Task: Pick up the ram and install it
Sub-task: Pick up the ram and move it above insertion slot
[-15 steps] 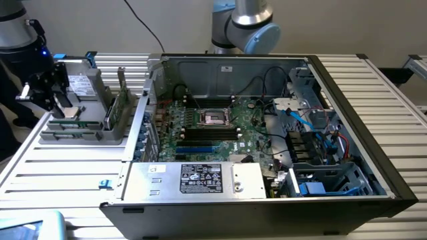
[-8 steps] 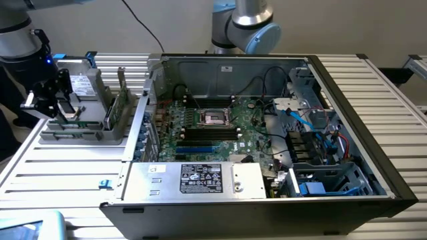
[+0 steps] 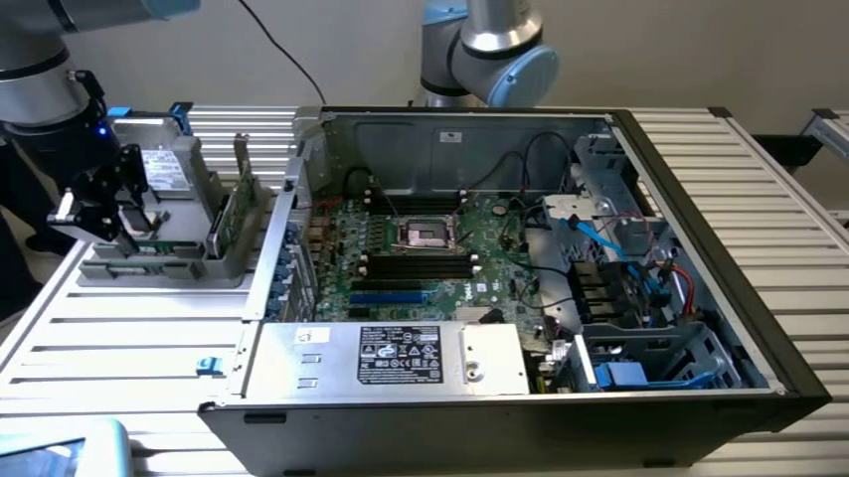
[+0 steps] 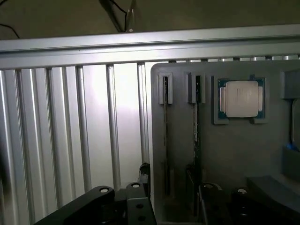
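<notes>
Hovering above the grey holder (image 4: 243, 159) | gripper (image 3: 119, 234): jaws wide apart, gripping nothing | ram (image 4: 165, 136): on edge in holder slot, beside second stick (image 4: 197, 136), near processor chip (image 4: 241, 98)

you see the ram (image 4: 165, 136) edge-on: a thin dark stick standing on its long edge in a grey holder (image 4: 234, 154) slot.

Slatted table (image 3: 133, 338) – grey tray (image 3: 159, 270), open computer case (image 3: 464, 427)
</notes>
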Available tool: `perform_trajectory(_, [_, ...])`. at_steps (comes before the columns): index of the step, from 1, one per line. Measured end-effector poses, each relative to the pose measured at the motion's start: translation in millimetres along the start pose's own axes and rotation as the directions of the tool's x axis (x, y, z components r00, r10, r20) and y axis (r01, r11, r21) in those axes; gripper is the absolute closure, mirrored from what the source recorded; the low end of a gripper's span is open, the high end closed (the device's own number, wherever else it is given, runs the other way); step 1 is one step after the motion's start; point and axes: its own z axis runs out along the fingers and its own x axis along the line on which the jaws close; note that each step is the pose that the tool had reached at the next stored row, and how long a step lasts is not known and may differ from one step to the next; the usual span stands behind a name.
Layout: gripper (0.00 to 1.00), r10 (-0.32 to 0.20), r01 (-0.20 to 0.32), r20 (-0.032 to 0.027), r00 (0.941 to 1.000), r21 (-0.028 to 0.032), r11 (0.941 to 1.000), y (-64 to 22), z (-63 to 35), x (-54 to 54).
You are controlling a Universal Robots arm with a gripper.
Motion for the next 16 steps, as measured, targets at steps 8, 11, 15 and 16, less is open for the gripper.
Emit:
perform_trajectory(8, [0.57,0.000,0.000,0.0000,1.0000,0.0000,1.0000,3.5,10.8,-1.0])
perform_trajectory(11, [0.57,0.000,0.000,0.0000,1.0000,0.0001,1.0000,3.4,16.2,-1.4])
perform_trajectory(15, [0.57,0.000,0.000,0.0000,1.0000,0.0000,1.0000,3.5,23.5,-1.5])
perform_trajectory(16, [0.57,0.000,0.000,0.0000,1.0000,0.0001,1.0000,3.5,25.3,-1.5])
